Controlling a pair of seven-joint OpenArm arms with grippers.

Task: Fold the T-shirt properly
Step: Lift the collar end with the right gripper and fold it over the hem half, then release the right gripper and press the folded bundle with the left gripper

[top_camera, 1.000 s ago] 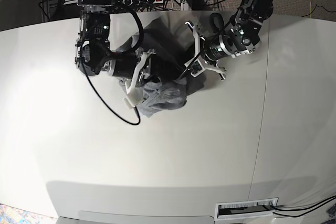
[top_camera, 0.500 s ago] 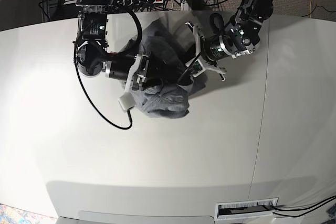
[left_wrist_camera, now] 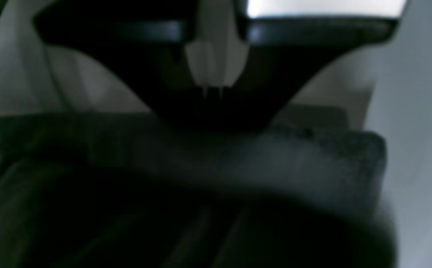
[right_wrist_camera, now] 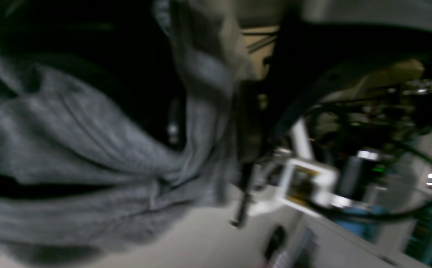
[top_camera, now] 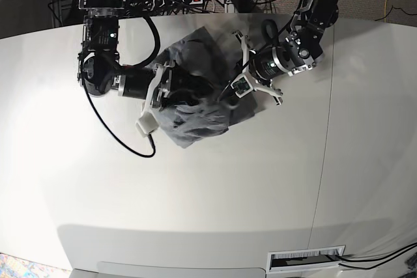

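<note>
On the table [top_camera: 195, 193], the T-shirt [top_camera: 195, 118] lies bunched and wrinkled.

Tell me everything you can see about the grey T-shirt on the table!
The heather-grey cotton T-shirt is soft, plain and wrinkled, with no print showing. It is bunched into a lumpy heap, not neatly folded, lying on the white table near its far edge, between the two arms. The left gripper is shut on a fold at one side. The right gripper sits against the other side, but whether it grips the cloth is unclear. Up close, its fabric shows soft ridges and deep shadowed folds.
</note>
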